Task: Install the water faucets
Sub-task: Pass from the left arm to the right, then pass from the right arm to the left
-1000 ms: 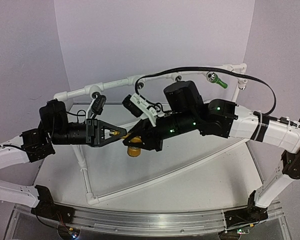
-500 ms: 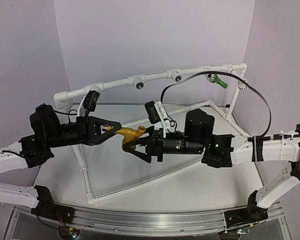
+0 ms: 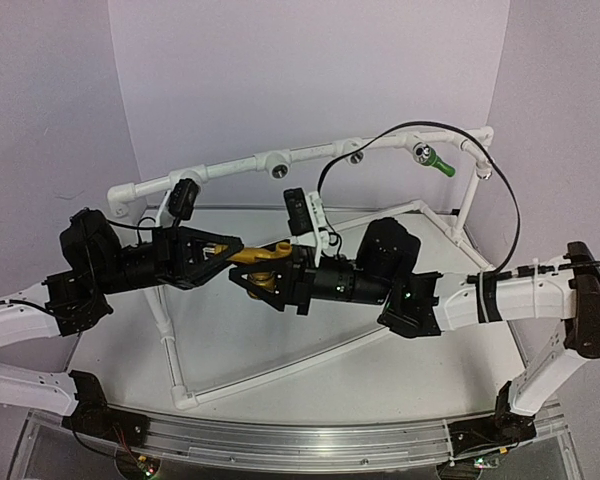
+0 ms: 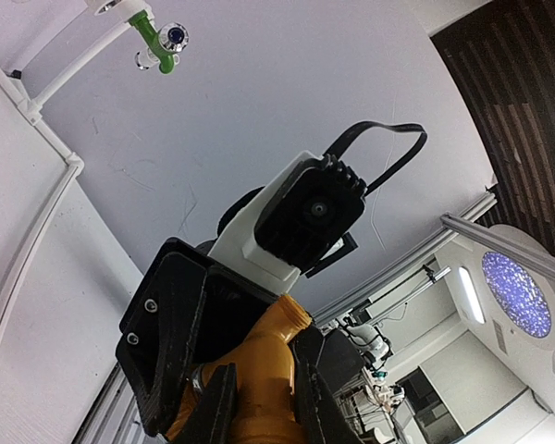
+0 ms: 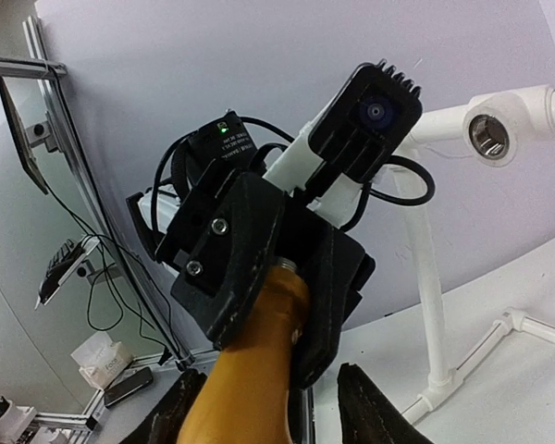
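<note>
Above the middle of the desk (image 3: 400, 370), the yellow-orange faucet (image 3: 263, 254) is held in the air between the two arms. One end is gripped by the left jaws, which are closed on it. The right jaws are set either side of the other end but stand parted, with a gap seen on one side. The green faucet (image 3: 437, 160) is seated in the white pipe frame (image 3: 230, 165) near its right corner, well apart.
</note>
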### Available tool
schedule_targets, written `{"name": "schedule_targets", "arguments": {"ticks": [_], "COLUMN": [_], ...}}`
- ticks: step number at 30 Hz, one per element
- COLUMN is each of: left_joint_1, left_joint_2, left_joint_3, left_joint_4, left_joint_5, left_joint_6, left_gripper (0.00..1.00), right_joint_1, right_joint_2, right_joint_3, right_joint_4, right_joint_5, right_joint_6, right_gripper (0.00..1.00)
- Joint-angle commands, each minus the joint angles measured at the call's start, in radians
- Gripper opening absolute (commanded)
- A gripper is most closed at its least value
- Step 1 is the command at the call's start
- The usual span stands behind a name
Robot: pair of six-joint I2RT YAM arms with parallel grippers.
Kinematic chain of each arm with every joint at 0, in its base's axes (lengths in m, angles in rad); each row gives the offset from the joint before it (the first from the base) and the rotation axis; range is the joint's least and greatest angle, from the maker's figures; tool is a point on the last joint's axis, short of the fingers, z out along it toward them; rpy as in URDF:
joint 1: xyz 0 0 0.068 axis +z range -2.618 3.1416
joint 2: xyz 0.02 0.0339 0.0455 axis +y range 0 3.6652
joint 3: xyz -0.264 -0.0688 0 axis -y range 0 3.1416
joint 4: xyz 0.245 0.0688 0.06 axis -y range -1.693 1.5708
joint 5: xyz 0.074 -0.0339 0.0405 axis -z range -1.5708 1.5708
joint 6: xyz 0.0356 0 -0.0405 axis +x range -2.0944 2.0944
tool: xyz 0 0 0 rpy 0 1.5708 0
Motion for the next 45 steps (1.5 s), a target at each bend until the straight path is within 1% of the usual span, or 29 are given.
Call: {"name": "schedule_targets", "arguments": {"ticks": [1, 2, 3, 4, 5, 6, 7, 8, 9, 10, 12, 13, 15, 17, 20, 22, 24, 26, 27, 30, 34, 37, 39, 41, 43, 45], "left_joint_1": [0.0, 0.0, 0.0, 0.001, 0.003, 0.004, 0.007, 0.009, 0.009, 0.009, 0.01, 0.01, 0.01, 0.01, 0.01, 0.011, 0.011, 0.011, 0.011, 0.011, 0.01, 0.01, 0.011, 0.011, 0.01, 0.011], "left_joint_2": [-0.003, -0.002, 0.001, 0.003, 0.003, -0.002, -0.014, -0.03, -0.054, -0.07, -0.112, -0.123, -0.141, -0.144, -0.123, -0.118, -0.115, -0.094, -0.083, -0.063, -0.007, 0.031, 0.045, 0.052, 0.044, 0.028], "left_joint_3": [0.002, 0.002, 0.002, 0.001, 0.002, 0.004, 0.009, 0.026, 0.056, 0.076, 0.116, 0.123, 0.116, 0.091, 0.062, 0.041, 0.014, 0.015, 0.022, 0.035, 0.058, 0.069, 0.07, 0.071, 0.066, 0.057], "left_joint_4": [0.088, 0.087, 0.087, 0.086, 0.072, 0.043, -0.002, -0.106, -0.206, -0.326, -0.505, -0.578, -0.651, -0.661, -0.619, -0.524, -0.372, -0.28, -0.26, -0.237, -0.185, -0.164, -0.159, -0.153, -0.148, -0.144], "left_joint_5": [0.03, 0.032, 0.034, 0.033, 0.027, 0.014, -0.01, -0.047, -0.107, -0.176, -0.32, -0.372, -0.444, -0.441, -0.382, -0.311, -0.214, -0.137, -0.102, -0.071, -0.008, 0.025, 0.042, 0.053, 0.045, 0.033], "left_joint_6": [-0.007, -0.007, -0.006, -0.003, 0.008, 0.026, 0.052, 0.113, 0.183, 0.239, 0.338, 0.364, 0.389, 0.384, 0.363, 0.334, 0.285, 0.245, 0.239, 0.222, 0.176, 0.15, 0.142, 0.136, 0.135, 0.139], "left_gripper": [0.0, 0.0, 0.0, 0.04, 0.13, 0.3, 0.52, 0.67, 0.79, 0.82, 0.84, 0.83, 0.81, 0.8, 0.8, 0.82, 0.86, 0.88, 0.89, 0.91, 0.91, 0.9, 0.89, 0.84, 0.73, 0.57], "right_joint_1": [0.0, 0.0, 0.0, 0.0, 0.0, 0.0, 0.0, 0.001, 0.003, 0.003, 0.003, 0.003, 0.004, 0.005, 0.005, -0.002, -0.004, -0.004, -0.004, -0.004, -0.003, 0.007, 0.009, 0.009, 0.009, 0.009], "right_joint_2": [0.003, 0.001, -0.001, -0.005, -0.012, -0.024, -0.043, -0.07, -0.11, -0.15, -0.226, -0.256, -0.304, -0.322, -0.33, -0.31, -0.276, -0.256, -0.255, -0.251, -0.185, -0.15, -0.135, -0.121, -0.108, -0.102], "right_joint_3": [0.022, 0.015, 0.004, -0.008, -0.028, -0.054, -0.08, -0.113, -0.143, -0.164, -0.188, -0.183, -0.147, -0.111, -0.088, -0.041, 0.005, 0.026, 0.029, 0.023, 0.072, 0.095, 0.103, 0.119, 0.13, 0.131], "right_joint_4": [0.129, 0.148, 0.175, 0.199, 0.224, 0.249, 0.264, 0.25, 0.204, 0.13, -0.017, -0.106, -0.27, -0.382, -0.452, -0.503, -0.557, -0.582, -0.588, -0.569, -0.574, -0.557, -0.541, -0.54, -0.546, -0.548], "right_joint_5": [0.019, 0.032, 0.047, 0.06, 0.081, 0.112, 0.147, 0.193, 0.268, 0.334, 0.444, 0.476, 0.548, 0.594, 0.617, 0.519, 0.394, 0.359, 0.346, 0.297, 0.169, 0.133, 0.114, 0.092, 0.068, 0.036], "right_joint_6": [0.039, 0.051, 0.074, 0.093, 0.113, 0.133, 0.148, 0.147, 0.143, 0.129, 0.071, 0.044, -0.008, -0.048, -0.072, -0.109, -0.149, -0.162, -0.172, -0.178, -0.181, -0.179, -0.175, -0.175, -0.173, -0.17], "right_gripper": [0.23, 0.07, 0.0, 0.0, 0.0, 0.0, 0.0, 0.0, 0.0, 0.0, 0.0, 0.0, 0.0, 0.0, 0.0, 0.0, 0.0, 0.0, 0.0, 0.0, 0.0, 0.0, 0.0, 0.0, 0.0, 0.0]}}
